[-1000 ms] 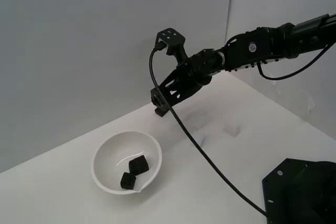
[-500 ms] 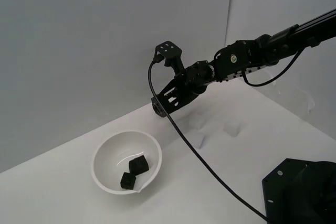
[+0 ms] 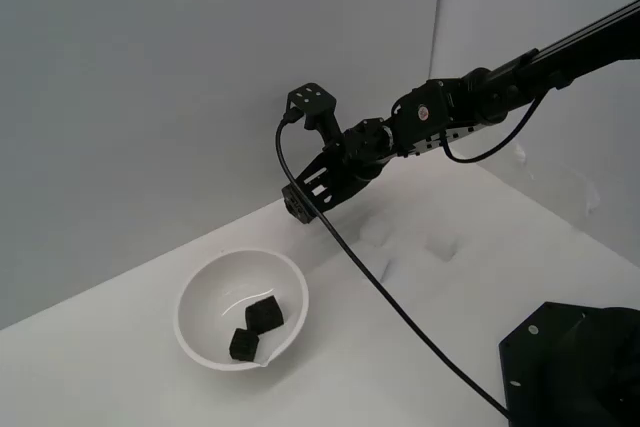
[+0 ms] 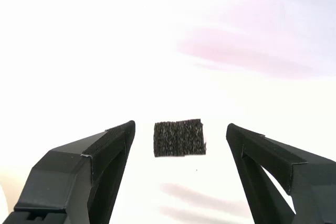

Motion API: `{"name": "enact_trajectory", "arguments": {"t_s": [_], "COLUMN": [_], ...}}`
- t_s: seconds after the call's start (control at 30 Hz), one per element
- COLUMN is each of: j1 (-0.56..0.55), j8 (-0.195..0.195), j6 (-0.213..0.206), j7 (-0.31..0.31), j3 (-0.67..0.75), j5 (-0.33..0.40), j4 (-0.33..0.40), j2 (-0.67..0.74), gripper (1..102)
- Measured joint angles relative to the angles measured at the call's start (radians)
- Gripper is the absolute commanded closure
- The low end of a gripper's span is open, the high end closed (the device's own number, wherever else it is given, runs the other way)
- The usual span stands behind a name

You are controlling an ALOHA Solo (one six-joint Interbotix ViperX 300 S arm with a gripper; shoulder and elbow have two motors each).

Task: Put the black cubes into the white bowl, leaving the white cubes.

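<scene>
Spread wide apart, the two dark fingers (image 4: 100, 166) of the gripper (image 4: 180, 150) are seen rising from the lower corners of the wrist picture, and nothing is held between them. One black cube (image 4: 179, 138) is framed in the gap, resting on the bright white table (image 4: 157, 51), clear of both fingers with white surface showing on either side; its rough, foam-like top is turned toward the camera. In the exterior view, the gripper (image 3: 297, 202) is found a little left of the frame's centre, above the far edge of the table (image 3: 420, 307) near the grey wall, at the end of a black arm (image 3: 470, 102) that reaches in from the upper right, with a black cable (image 3: 400, 317) trailing from it down to the lower right. How far the fingers are parted cannot be made out from this side, and the third cube is not seen here. The white bowl (image 3: 205, 297) is placed in the lower left part of the frame, below and left of the gripper and apart from it. Two black cubes (image 3: 264, 313) are lying inside it, one near the middle and the other lower, close to the near rim. Two white cubes (image 3: 440, 245) are faintly made out on the table right of centre, well apart from the bowl. A black base (image 3: 575, 367) fills the lower right corner.
</scene>
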Motion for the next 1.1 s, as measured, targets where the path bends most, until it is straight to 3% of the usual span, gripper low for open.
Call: {"name": "enact_trajectory", "arguments": {"t_s": [0.5, 0.57, 0.67, 0.73, 0.97, 1.1], "j1": [0.000, 0.000, 0.000, 0.000, 0.009, 0.021], "j8": [0.000, 0.000, 0.000, 0.000, 0.000, -0.002], "j6": [0.002, 0.002, 0.002, 0.002, 0.002, 0.002], "j7": [0.002, 0.000, 0.002, 0.006, 0.043, 0.071], "j3": [-0.069, -0.067, -0.067, -0.069, -0.067, -0.054], "j5": [-0.021, -0.021, -0.021, -0.021, -0.028, -0.029], "j4": [-0.023, -0.021, -0.021, -0.021, -0.026, -0.028], "j2": [-0.069, -0.069, -0.069, -0.069, -0.066, -0.052], "gripper": [6, 16, 47, 63, 89, 91]}}
